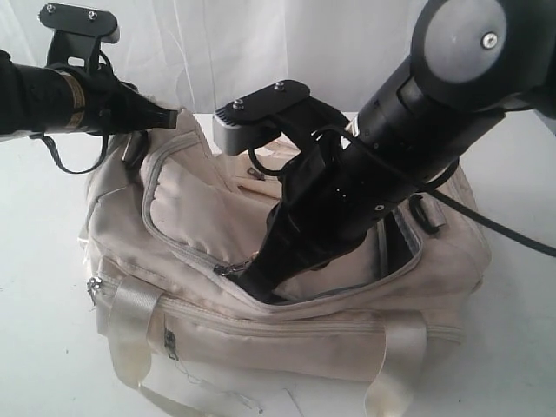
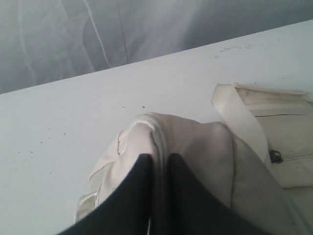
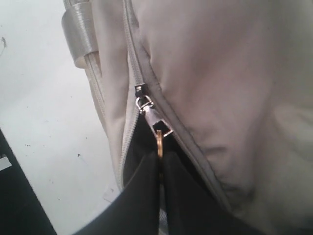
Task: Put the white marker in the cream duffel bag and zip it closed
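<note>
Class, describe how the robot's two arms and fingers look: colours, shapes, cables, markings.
Both are black tubes. The left arm wears a brownish band; the right arm has a round grey joint cap and loose black cables. A black bracket tops each wrist. The fingers are black tapered wedges.

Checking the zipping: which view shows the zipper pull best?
Right wrist view: the zipper pull sits close up, its ring in the shut right gripper. The exterior view shows it tiny; the left wrist view lacks it, showing the cream duffel bag.
</note>
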Controlling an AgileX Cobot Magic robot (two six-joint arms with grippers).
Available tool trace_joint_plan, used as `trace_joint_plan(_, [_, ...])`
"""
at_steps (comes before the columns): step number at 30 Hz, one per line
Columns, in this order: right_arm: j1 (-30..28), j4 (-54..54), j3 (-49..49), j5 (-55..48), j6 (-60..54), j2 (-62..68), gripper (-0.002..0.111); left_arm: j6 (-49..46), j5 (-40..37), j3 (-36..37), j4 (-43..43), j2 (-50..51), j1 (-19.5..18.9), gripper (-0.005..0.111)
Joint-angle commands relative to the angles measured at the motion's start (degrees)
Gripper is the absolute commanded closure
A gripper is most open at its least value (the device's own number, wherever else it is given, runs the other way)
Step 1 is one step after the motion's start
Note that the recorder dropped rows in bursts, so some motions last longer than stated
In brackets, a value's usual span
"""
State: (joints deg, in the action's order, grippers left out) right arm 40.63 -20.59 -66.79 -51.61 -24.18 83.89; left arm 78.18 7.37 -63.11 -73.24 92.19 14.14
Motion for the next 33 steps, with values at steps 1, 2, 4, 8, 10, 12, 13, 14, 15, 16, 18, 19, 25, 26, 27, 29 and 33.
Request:
trace_joint_plan(1, [-0.13, -0.60, 0.22, 1.03, 0.24, -0.32, 0.108, -0.52, -1.53, -0.30, -0.90, -0.96, -0.28, 0.063])
trace_joint_plan(2, [-0.13, -0.60, 0.22, 1.25, 0.24, -0.32, 0.108, -0.83, -1.74, -0.30, -1.04, -1.53, -0.28, 0.059])
trace_joint_plan(4, [-0.13, -0.60, 0.22, 1.92, 0.24, -0.32, 0.108, -0.92, -1.82, -0.30, -2.02, -2.71, -0.28, 0.057])
trace_joint_plan(8, [-0.13, -1.58, 0.22, 2.04, 0.00, -0.32, 0.108, -0.92, -3.17, -0.30, -4.75, -6.11, -0.28, 0.057])
trace_joint_plan(10, [-0.13, -1.70, 0.22, 2.04, 0.00, -0.32, 0.108, -0.92, -4.71, -0.30, -5.23, -8.03, -0.28, 0.057])
trace_joint_plan(12, [-0.13, -1.68, 0.22, 2.04, -0.12, -0.32, 0.108, -1.19, -4.90, 0.48, -5.23, -9.92, -0.28, 0.057])
trace_joint_plan(13, [-0.13, -1.68, 0.22, 2.04, -0.12, -0.32, 0.108, -1.53, -4.79, 0.95, -5.23, -10.57, -0.28, 0.057])
trace_joint_plan(14, [-0.13, -1.53, 0.22, 2.04, -0.24, -0.32, 0.108, -2.00, -4.28, 1.81, -5.23, -11.39, -0.28, 0.058])
trace_joint_plan(15, [-0.13, -1.44, 0.22, 2.28, -0.82, -0.32, 0.108, -2.13, -4.14, 3.84, -5.38, -12.78, -0.28, 0.059])
trace_joint_plan(16, [-0.13, -1.44, 0.22, 2.41, -0.96, -0.32, 0.108, -2.13, -4.25, 5.23, -5.92, -13.60, -0.28, 0.059])
trace_joint_plan(18, [-0.13, -1.44, 0.22, 2.63, -0.98, -0.32, 0.108, -2.13, -3.82, 9.60, -8.41, -16.57, -0.28, 0.059])
trace_joint_plan(19, [-0.13, -1.44, 0.22, 2.63, -1.10, -0.32, 0.108, -2.30, -1.95, 11.52, -10.56, -18.40, -0.28, 0.059])
trace_joint_plan(25, [-0.13, -1.44, 0.22, 2.63, -1.51, -0.32, 0.108, -2.06, 2.92, 22.45, -26.71, -30.24, -0.28, 0.059])
trace_joint_plan(26, [-0.13, -1.44, 0.22, 2.63, -1.51, -0.32, 0.108, -2.20, 3.76, 23.37, -26.71, -31.41, -0.28, 0.059])
trace_joint_plan(27, [-0.13, -1.44, 0.22, 2.63, -1.66, -0.32, 0.108, -2.72, 4.73, 24.23, -26.71, -32.46, -0.28, 0.059])
trace_joint_plan(29, [-0.13, -1.70, 0.22, 2.63, -2.50, -0.32, 0.108, -6.61, 10.78, 26.69, -26.71, -34.82, -0.28, 0.059])
trace_joint_plan(33, [-0.13, -1.71, 0.22, 2.63, -2.80, -0.32, 0.108, -15.28, 26.02, 29.84, -26.71, -35.73, -0.15, 0.059])
